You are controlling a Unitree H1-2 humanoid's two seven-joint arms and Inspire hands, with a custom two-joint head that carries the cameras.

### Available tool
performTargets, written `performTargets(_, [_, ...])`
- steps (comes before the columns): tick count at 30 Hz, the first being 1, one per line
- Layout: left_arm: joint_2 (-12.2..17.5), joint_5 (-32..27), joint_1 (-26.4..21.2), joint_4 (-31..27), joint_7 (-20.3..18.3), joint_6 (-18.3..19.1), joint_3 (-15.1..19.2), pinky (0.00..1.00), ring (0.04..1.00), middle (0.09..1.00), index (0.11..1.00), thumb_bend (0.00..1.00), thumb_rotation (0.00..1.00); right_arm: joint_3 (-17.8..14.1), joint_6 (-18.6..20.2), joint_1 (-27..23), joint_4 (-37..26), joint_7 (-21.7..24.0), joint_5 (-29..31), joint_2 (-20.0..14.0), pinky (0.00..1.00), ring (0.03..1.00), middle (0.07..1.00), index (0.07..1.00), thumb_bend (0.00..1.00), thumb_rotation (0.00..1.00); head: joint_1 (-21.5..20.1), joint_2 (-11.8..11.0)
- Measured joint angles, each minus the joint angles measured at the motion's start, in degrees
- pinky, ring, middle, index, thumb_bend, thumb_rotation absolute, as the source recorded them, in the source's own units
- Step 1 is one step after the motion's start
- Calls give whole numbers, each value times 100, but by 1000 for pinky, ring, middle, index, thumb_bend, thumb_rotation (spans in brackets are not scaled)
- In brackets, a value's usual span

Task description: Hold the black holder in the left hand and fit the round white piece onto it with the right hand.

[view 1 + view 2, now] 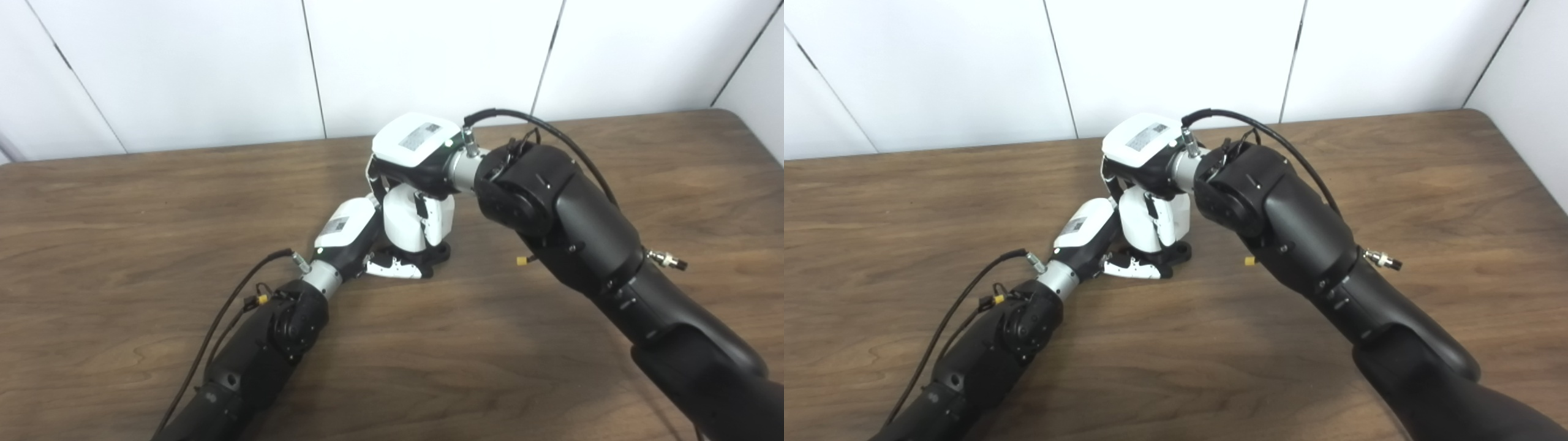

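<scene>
The round white piece (401, 223) stands upright in the middle of the table, on top of the black holder (440, 252), of which only a low dark base shows beneath it. My right hand (416, 153) comes down from above with its fingers (432, 220) closed around the white piece. My left hand (346, 236) lies low on the table to the left; its fingers (395, 266) curl around the holder's base. The joint between piece and holder is visible between both hands.
The brown wooden table (122, 245) stretches to both sides, with its back edge against a white panelled wall (184, 67) and a rounded corner at the far right. Cables loop off both wrists.
</scene>
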Motion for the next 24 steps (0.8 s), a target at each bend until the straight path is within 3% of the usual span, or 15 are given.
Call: performTargets(24, [37, -3, 18, -7, 8, 43, 12, 927, 960, 907, 481, 525, 59, -194, 215, 396, 183, -1051, -170, 142, 262, 358, 484, 544, 510, 0, 44, 53])
